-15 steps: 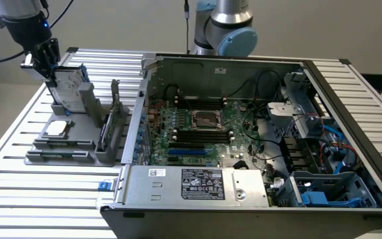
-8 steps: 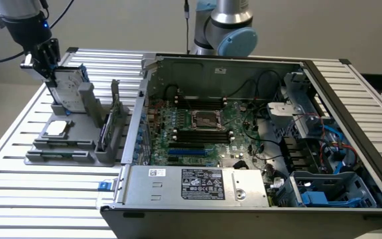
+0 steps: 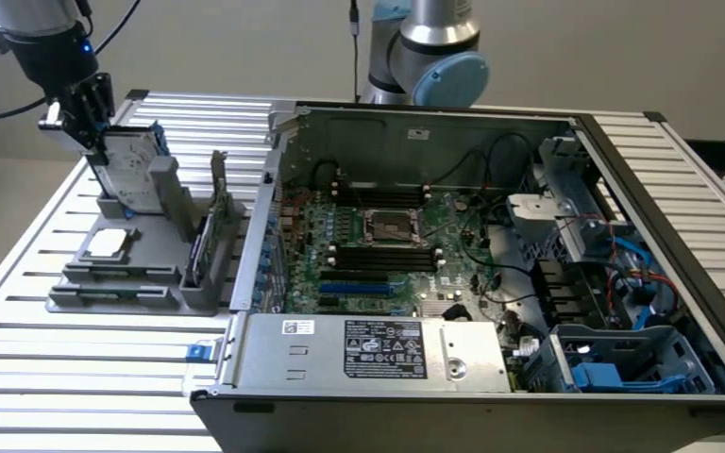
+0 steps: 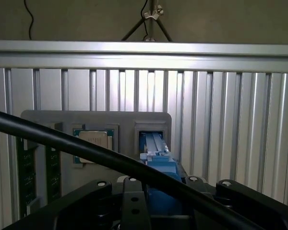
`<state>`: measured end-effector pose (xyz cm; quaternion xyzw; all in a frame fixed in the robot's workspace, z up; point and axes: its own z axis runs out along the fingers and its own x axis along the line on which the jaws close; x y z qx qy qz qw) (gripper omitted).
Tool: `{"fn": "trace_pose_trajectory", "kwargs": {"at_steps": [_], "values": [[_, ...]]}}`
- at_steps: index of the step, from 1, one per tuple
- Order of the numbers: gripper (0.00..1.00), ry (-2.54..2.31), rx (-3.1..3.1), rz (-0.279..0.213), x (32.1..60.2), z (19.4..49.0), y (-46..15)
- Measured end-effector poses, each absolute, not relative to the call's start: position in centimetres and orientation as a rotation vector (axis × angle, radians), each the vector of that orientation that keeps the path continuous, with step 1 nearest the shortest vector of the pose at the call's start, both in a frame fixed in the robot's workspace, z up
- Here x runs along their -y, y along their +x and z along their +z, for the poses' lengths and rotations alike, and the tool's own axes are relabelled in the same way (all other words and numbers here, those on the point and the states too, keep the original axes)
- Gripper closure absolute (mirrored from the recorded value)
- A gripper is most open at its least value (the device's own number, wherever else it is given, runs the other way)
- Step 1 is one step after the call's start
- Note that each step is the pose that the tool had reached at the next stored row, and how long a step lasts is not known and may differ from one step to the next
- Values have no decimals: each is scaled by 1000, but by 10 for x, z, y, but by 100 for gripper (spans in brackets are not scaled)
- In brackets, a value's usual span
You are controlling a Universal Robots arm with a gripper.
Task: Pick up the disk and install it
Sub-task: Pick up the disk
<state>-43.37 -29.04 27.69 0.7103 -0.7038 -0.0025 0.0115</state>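
Observation:
The disk [image 3: 133, 172] stands upright in a slot of the grey holder [image 3: 124, 283] at the exterior view's left, silver with a blue frame. My gripper [image 3: 86, 127] comes down on its top edge and is shut on the disk. In the wrist view the disk's blue frame [image 4: 158, 160] runs from between the jaws of my gripper [image 4: 158, 191] down into the holder's slot [image 4: 151, 134]. Whether its lower end has left the slot I cannot tell.
The holder also carries a small square chip [image 3: 107, 243] [image 4: 93, 141] and upright green boards [image 3: 211, 226]. The open computer case [image 3: 463, 236] lies at the exterior view's right, with a silver labelled box [image 3: 376, 349] and a blue bay [image 3: 602, 373]. A black cable [image 4: 62, 143] crosses the wrist view.

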Motion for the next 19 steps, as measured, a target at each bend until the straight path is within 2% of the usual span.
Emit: {"fn": "trace_pose_trajectory", "kwargs": {"at_steps": [6,13,19], "values": [[67,2215,2195,-8,290,278,-434],[67,2215,2195,-8,290,301,-434],[67,2215,2195,-8,290,303,-434]]}}
